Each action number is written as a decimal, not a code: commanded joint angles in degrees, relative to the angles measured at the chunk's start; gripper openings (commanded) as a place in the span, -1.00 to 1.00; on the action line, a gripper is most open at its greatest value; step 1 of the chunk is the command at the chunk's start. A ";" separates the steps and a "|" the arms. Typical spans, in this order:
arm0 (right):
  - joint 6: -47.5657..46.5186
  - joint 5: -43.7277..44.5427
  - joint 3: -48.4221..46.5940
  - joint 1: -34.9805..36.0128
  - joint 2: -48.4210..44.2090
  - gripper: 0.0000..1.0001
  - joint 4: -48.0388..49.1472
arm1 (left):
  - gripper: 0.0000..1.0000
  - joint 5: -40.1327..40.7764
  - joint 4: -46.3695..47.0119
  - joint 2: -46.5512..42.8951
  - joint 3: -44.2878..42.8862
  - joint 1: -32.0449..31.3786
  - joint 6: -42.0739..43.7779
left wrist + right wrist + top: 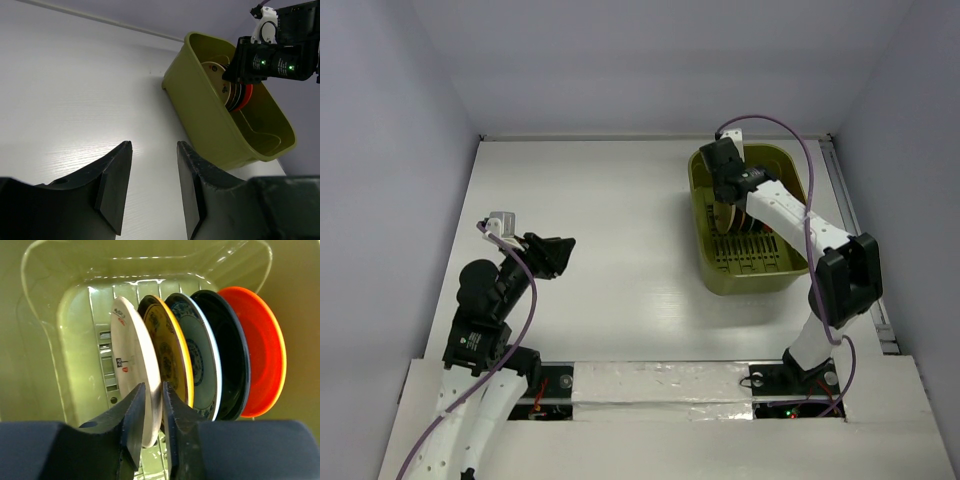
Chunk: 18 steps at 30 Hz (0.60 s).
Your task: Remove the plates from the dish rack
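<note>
Step 1 of the unload, by my read: right gripper (152, 387) is down inside the dish rack (760, 283), which sits toward the far right corner of the table (610, 200). Its fingers are narrow and pinched on the rim of the cream plate (132, 350) at the end of the row, with 4 more plates (227, 355) upright just beside it. Left gripper (154, 150) hangs over the table's left side, fingers moderately apart, holding nothing; next move calls for a straight lift out of the slot without knocking the row, then a set-down outside the rack.
</note>
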State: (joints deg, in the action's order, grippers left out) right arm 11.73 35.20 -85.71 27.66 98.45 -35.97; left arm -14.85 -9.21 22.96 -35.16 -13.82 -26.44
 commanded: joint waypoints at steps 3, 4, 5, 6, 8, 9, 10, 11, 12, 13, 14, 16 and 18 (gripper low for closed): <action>-1.00 3.30 -2.79 -0.41 0.69 -0.62 2.39 | -0.24 -0.70 2.62 -0.72 0.44 -0.33 0.25; -1.26 3.38 -2.88 -0.41 0.69 -0.66 2.39 | -0.24 -0.62 2.53 -0.72 0.44 -0.33 0.24; -1.27 3.82 -2.97 -0.41 0.69 -0.71 2.30 | -0.24 -0.62 2.62 -0.81 0.44 -0.33 0.24; -1.44 4.08 -3.32 -0.41 0.60 -0.81 1.96 | -0.24 -0.79 2.62 -0.90 0.44 -0.33 0.24; -2.06 4.79 -3.58 -0.41 0.42 -0.88 1.69 | -0.24 -0.79 2.71 -0.99 0.53 -0.33 0.25; -2.32 5.05 -3.58 -0.41 -0.27 -0.95 1.69 | -0.24 -0.88 2.71 -0.99 0.44 -0.33 0.24; -2.76 5.66 -3.50 -0.41 -0.72 -0.98 1.69 | -0.24 -0.88 2.80 -0.90 0.53 -0.33 0.24; -3.02 5.93 -3.58 -0.41 -1.16 -1.00 1.60 | -0.24 -0.97 2.71 -0.90 0.53 -0.33 0.24; -3.20 5.93 -3.58 -0.41 -2.38 -1.00 1.60 | -0.24 -1.06 2.71 -0.81 0.44 -0.33 0.24; -3.81 5.93 -3.67 -0.41 -3.09 -1.00 1.60 | -0.24 -0.97 2.80 -0.81 0.53 -0.33 0.24; -4.08 6.11 -3.93 -0.41 -3.70 -1.00 1.60 | -0.24 -0.97 2.71 -0.73 0.53 -0.33 0.24; -4.69 6.46 -4.55 -0.41 -5.80 -1.00 0.90 | -0.24 -0.97 2.71 -0.90 0.53 -0.33 0.24; -4.78 7.07 -5.60 0.81 -7.22 -1.00 0.02 | -0.24 -0.79 2.80 -0.99 0.53 -0.33 0.16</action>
State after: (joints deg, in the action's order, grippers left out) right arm 7.90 39.64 -86.52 27.20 96.97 -36.97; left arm -15.00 -9.21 22.57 -35.16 -13.82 -26.44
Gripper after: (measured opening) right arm 0.089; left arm 0.379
